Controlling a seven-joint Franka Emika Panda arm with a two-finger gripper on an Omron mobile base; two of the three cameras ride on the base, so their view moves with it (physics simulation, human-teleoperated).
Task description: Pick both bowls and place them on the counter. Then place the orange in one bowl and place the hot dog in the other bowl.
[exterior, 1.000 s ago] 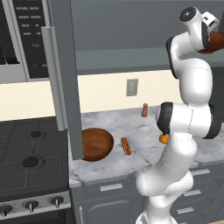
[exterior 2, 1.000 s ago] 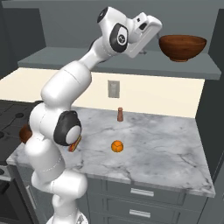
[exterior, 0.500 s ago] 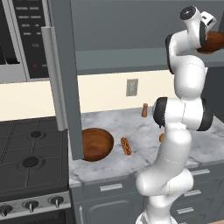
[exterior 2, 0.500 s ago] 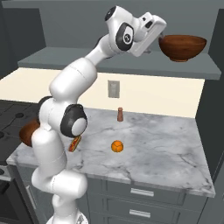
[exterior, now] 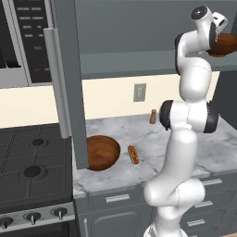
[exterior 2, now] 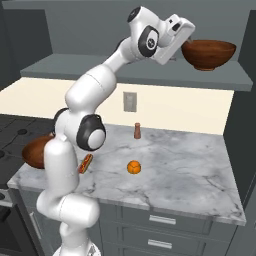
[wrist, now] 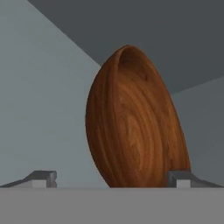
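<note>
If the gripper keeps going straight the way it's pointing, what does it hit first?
Most likely the wooden bowl on the shelf. The open gripper points at its outer wall, which sits between the fingertips ahead; how much gap remains is unclear.

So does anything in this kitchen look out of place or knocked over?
Nothing is spilled or tipped. One bowl sits up on the high grey shelf, while the other bowl, the hot dog, orange and shaker rest upright on the counter.
</note>
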